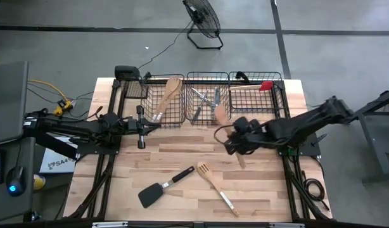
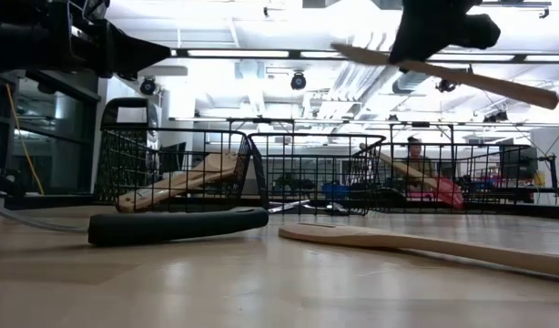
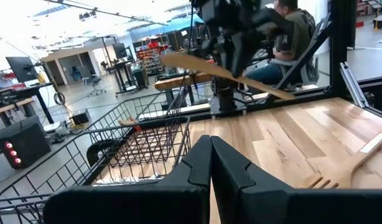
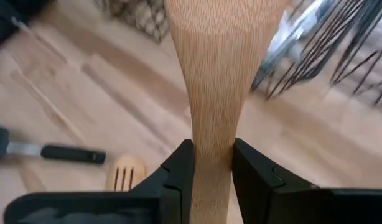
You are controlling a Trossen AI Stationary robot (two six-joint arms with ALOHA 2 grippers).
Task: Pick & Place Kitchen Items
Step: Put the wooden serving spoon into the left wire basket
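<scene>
My right gripper [image 1: 232, 137] is shut on a pale wooden spoon [image 1: 227, 130], held in the air in front of the middle black wire basket [image 1: 206, 117]; in the low view the spoon [image 2: 443, 77] shows high above the table. My left gripper [image 1: 154, 125] is shut and empty, near the left basket [image 1: 158, 101]; it also shows in the left wrist view [image 3: 209, 155]. A black turner [image 1: 161, 188] and a wooden slotted turner [image 1: 211, 179] lie flat on the table near its front. The baskets hold two wooden spoons [image 1: 170, 94], metal cutlery [image 1: 204, 99] and a red-headed spatula [image 1: 256, 85]. My right gripper pinches the spoon's handle [image 4: 212, 146] between its two fingers, just below where it widens toward the head. The fingers lie across the handle. The spoon is lifted clear of the table, nearly level, its head [image 1: 220, 114] toward the baskets and its handle end [image 1: 242, 163] toward the table's near edge.
Three black wire baskets stand side by side along the table's far edge. Bare wooden tabletop [image 1: 182, 149] lies between the baskets and the two turners. A person [image 3: 297, 31] sits beyond the table. A fan [image 1: 203, 19] stands on the floor behind.
</scene>
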